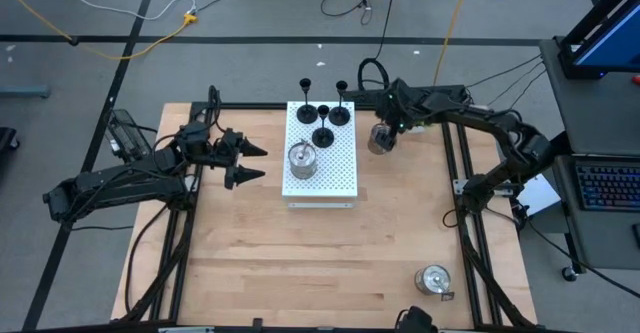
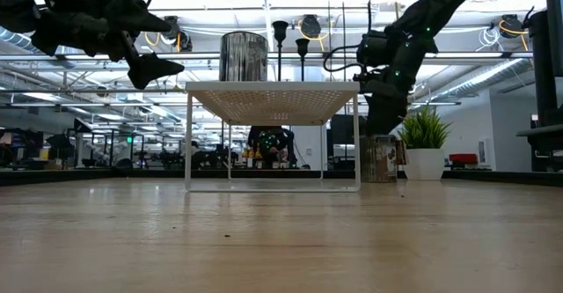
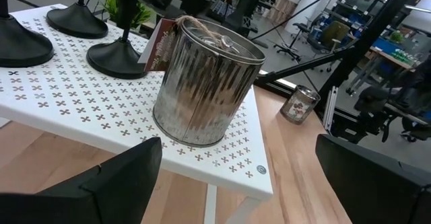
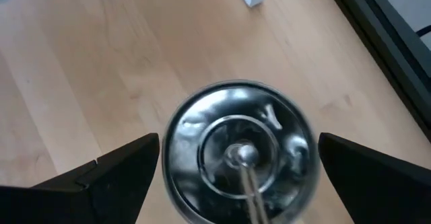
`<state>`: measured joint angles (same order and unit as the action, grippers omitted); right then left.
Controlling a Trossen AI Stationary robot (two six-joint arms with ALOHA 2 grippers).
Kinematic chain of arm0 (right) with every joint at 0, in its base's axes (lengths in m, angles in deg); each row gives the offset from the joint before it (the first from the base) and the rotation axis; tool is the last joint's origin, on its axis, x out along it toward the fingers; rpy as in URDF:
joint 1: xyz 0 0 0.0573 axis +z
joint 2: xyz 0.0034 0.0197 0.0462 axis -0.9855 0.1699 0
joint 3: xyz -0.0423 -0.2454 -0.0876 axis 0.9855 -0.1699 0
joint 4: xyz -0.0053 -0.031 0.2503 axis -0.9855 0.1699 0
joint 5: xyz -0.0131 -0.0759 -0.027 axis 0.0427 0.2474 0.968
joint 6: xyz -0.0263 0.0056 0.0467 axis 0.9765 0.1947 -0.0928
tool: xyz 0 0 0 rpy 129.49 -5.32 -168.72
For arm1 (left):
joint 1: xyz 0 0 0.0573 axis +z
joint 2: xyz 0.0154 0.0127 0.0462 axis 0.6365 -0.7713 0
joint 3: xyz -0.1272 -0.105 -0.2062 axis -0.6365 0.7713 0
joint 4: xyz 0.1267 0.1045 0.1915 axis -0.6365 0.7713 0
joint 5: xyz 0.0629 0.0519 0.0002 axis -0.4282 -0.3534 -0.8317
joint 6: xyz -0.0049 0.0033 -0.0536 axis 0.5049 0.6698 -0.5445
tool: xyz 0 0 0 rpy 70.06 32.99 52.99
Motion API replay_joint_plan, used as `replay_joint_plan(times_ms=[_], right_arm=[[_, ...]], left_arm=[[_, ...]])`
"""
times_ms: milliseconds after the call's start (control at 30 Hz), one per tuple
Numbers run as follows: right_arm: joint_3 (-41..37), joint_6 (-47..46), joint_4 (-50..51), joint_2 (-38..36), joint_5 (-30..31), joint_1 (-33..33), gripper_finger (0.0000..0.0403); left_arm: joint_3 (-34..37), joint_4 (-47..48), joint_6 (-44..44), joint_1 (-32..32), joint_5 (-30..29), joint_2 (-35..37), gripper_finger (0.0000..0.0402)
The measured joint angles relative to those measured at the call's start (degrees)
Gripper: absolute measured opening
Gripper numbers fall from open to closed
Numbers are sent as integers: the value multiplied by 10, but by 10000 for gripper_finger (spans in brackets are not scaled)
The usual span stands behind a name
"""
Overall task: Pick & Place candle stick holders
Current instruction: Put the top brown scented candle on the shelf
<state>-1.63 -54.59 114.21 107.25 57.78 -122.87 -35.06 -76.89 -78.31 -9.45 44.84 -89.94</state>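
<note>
- High view: the white board [image 1: 321, 153] carries 3 black holders [image 1: 323, 123] and 1 silver holder [image 1: 301, 160]. The right gripper [image 1: 381, 139] hangs over a second silver holder [image 1: 380, 140] just off the board's 3 o'clock edge; a third [image 1: 433, 280] sits well apart at 5 o'clock.
- Low view: that second holder stands on the surface beside the plant [image 2: 425, 142].
- Left wrist view: the left gripper [image 3: 242, 177] waits near the board, fingers spread, empty.
- Right wrist view: fingers released, straddling the holder. I judge: descend straight, centre, then close evenly below the rim; the shiny glass may slip.
</note>
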Motion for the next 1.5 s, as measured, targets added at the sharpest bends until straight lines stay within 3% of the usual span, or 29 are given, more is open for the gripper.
replay_joint_plan(times_ms=[400, 1500], right_arm=[[-47, -12, -93, 0, 2, 0, 400], [-80, -13, -147, 0, 3, 0, 400]], left_arm=[[0, 0, 0, 0, 0, 0, 399], [0, 0, 0, 0, 0, 0, 399]])
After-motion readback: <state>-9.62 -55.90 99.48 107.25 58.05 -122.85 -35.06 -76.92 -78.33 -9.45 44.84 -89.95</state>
